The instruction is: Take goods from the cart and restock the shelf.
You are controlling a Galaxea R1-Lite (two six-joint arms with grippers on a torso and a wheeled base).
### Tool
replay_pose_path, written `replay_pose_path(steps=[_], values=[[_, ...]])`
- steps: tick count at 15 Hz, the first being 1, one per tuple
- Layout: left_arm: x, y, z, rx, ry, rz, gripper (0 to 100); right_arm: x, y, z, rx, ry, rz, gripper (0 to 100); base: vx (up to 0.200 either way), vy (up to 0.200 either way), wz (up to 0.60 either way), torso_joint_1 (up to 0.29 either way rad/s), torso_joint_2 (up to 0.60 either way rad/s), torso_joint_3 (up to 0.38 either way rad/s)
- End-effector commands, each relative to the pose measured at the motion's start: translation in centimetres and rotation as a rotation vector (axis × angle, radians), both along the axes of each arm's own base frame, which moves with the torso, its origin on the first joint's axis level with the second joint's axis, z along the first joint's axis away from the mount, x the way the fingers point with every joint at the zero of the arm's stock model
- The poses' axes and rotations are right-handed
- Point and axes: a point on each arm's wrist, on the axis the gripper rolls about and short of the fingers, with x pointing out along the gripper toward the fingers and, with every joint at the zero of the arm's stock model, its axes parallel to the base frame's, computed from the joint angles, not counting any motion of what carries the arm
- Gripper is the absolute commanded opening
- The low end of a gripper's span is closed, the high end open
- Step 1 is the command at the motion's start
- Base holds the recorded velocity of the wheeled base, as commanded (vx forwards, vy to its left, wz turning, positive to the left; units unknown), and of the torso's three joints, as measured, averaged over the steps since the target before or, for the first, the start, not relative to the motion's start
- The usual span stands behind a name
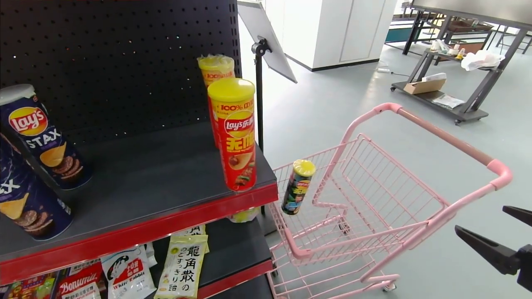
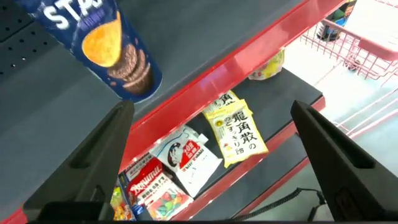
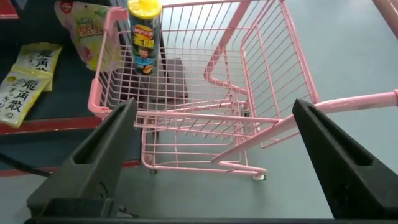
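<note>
Two red canisters with yellow lids stand upright at the right end of the upper shelf [image 1: 145, 182] in the head view, the front red canister [image 1: 236, 137] at the shelf's red edge and the rear red canister [image 1: 216, 68] just behind it. Two blue canisters [image 1: 43, 139] stand at the shelf's left end. Beside the shelf's right end stands the pink cart [image 1: 436, 132], and in its corner nearest the shelf a dark canister [image 1: 298, 187] with a yellow lid leans against the wire wall. The right gripper [image 1: 481, 218] hangs outside the cart on its right, jaws spread and holding nothing. The left wrist view has the left gripper [image 2: 211, 112] over the upper shelf's front edge, fingers wide apart and empty, with one of the blue canisters [image 2: 115, 56] just beyond them and snack bags [image 2: 235, 130] lying on the lower shelf. The right wrist view looks past the right gripper [image 3: 214, 106], parted and empty, into the pink cart [image 3: 102, 68], where the dark canister [image 3: 144, 37] stands in the corner next to the shelf.
</note>
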Motion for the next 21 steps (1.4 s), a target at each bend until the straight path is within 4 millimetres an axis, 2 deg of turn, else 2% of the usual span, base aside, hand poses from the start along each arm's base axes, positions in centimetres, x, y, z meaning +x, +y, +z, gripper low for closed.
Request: replay_pose_path(steps=[1, 8, 11, 12, 13, 14, 15, 16, 17, 19, 21], values=[[-0.4, 0.1, 0.0, -0.01, -0.023, 0.003, 100, 1.1, 0.2, -0.2, -0.005, 0.042, 0.004, 100, 0.0, 0.0, 0.0, -0.154, 0.36, 0.217], [-1.7, 0.7, -0.3, -0.054, -0.111, 0.02, 100, 4.9, 1.1, -0.3, -0.01, 0.143, 0.039, 100, 0.0, 0.0, 0.0, -0.184, 0.47, 0.282], [-1.9, 0.8, 0.0, -0.138, -0.118, 0.039, 100, 9.1, 2.7, -0.3, -0.003, 0.118, 0.088, 100, 0.0, 0.0, 0.0, -0.066, 0.18, 0.115], [-1.9, 0.8, -0.1, -0.167, -0.113, 0.037, 100, 11.5, 3.4, -0.9, 0.008, 0.126, 0.091, 100, 0.0, 0.0, 0.0, -0.012, 0.05, 0.032], [-1.9, 0.8, -0.1, -0.177, -0.111, 0.032, 100, 12.3, 3.6, -1.1, 0.018, 0.125, 0.091, 100, 0.0, 0.0, 0.0, 0.0, 0.0, 0.0], [-1.9, 0.7, 0.0, -0.229, -0.101, 0.005, 100, 15.4, 5.2, -2.1, 0.082, 0.134, 0.143, 100, 0.0, 0.0, 0.0, 0.0, 0.0, 0.0], [-2.0, 0.7, 0.0, -0.261, -0.097, -0.017, 100, 17.2, 5.9, -3.0, 0.109, 0.14, 0.18, 100, 0.0, 0.0, 0.0, 0.0, 0.0, 0.0], [-2.1, 0.7, 0.0, -0.269, -0.1, -0.02, 100, 17.9, 6.2, -3.5, 0.11, 0.141, 0.187, 100, 0.0, 0.0, 0.0, 0.0, 0.0, 0.0], [-2.3, 0.8, -0.1, -0.277, -0.112, -0.019, 100, 20.0, 8.0, -4.8, 0.118, 0.137, 0.221, 100, 0.0, 0.0, 0.0, 0.0, 0.0, 0.0], [-2.2, 0.7, 0.0, -0.274, -0.105, -0.02, 100, 22.3, 9.7, -6.9, 0.132, 0.179, 0.242, 100, 0.0, 0.0, 0.0, 0.0, 0.0, 0.0], [-2.0, 0.7, 0.1, -0.271, -0.094, -0.023, 100, 24.7, 10.9, -7.5, 0.137, 0.164, 0.255, 100, 0.0, 0.0, 0.0, 0.0, 0.0, 0.0]])
